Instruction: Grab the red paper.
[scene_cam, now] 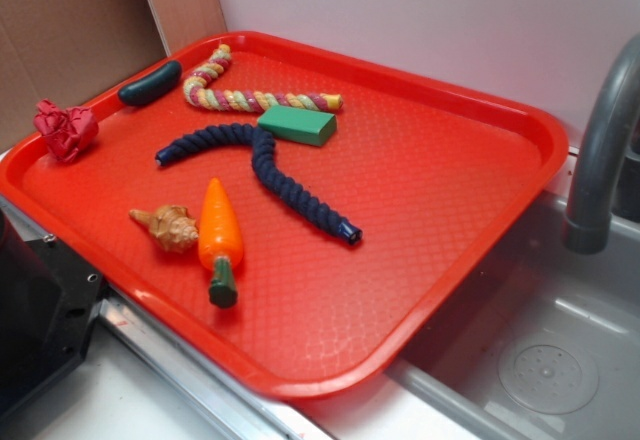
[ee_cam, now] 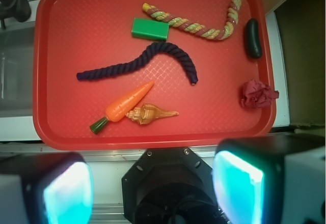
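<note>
The gripper (ee_cam: 153, 188) hangs high above the near edge of the tray (ee_cam: 51, 81), its two fingers (ee_cam: 66, 193) spread wide with nothing between them, a stance that suits looking the whole tray over before any reach begins. In the wrist view, going left to right, a grey tap (ee_cam: 12, 2) pokes in at the far left corner, then come the carrot (ee_cam: 122, 107) and shell toy (ee_cam: 150, 114) lying side by side, touching, with the dark blue rope (ee_cam: 142, 63) and green block (ee_cam: 149, 29) beyond them. The striped rope (ee_cam: 196, 23) curls along the far side toward the dark green pickle (ee_cam: 253, 38). The red paper (ee_cam: 257, 94) sits at the right rim, partly over the lip, apart from every other toy, so it looks easy to pinch. Both fingers are blurred and cut off by the frame's bottom edge, and the exterior view shows only a dark base (scene_cam: 35, 310), not the gripper
</note>
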Controlling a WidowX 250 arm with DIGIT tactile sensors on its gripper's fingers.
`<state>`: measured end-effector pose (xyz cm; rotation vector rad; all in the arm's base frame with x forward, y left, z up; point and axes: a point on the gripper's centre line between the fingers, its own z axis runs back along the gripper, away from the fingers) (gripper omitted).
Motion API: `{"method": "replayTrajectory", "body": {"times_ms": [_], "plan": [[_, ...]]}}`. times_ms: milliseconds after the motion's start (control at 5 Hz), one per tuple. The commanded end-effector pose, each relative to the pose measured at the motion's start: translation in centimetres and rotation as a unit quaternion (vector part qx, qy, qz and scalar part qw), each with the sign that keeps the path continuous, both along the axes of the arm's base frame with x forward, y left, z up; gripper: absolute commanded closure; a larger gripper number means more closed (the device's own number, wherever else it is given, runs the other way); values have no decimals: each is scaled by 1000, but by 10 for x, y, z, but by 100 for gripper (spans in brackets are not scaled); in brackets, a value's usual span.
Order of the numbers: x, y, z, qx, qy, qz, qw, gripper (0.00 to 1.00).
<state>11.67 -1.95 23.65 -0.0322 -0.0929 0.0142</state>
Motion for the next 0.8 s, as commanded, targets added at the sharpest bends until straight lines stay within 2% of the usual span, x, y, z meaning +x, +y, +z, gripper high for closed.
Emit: {"method": "replayTrajectory", "body": {"times_ms": [0, 200, 600], "plan": [[0, 0, 0, 0, 0, 0, 1000, 0], [7, 38, -34, 18, 1, 79, 997, 0], [18, 122, -105, 75, -21, 231, 970, 0]]}}
